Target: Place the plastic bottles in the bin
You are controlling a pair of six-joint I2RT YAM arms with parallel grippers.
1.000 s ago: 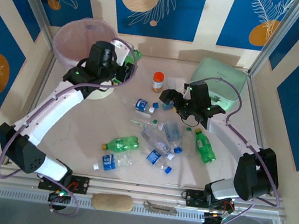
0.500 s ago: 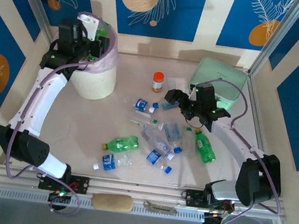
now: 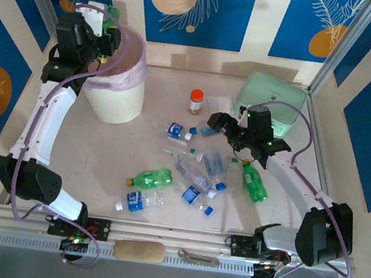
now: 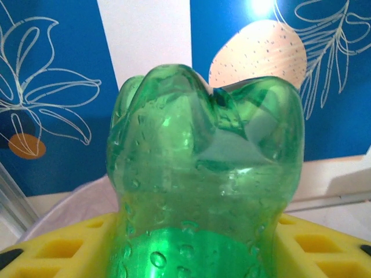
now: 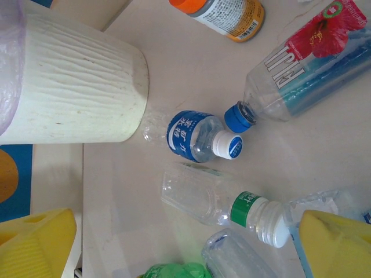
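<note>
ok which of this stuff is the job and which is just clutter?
Job: green bottle in left fingers; pink-lined white bin; loose bottles on table.
Clutter: orange-capped jar; mint green container.

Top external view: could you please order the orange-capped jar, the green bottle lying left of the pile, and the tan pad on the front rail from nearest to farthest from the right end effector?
From the right end effector:
1. Orange-capped jar, just beyond it, to its left.
2. Green bottle, nearer the bases, left of the pile.
3. Tan pad, on the front rail.
</note>
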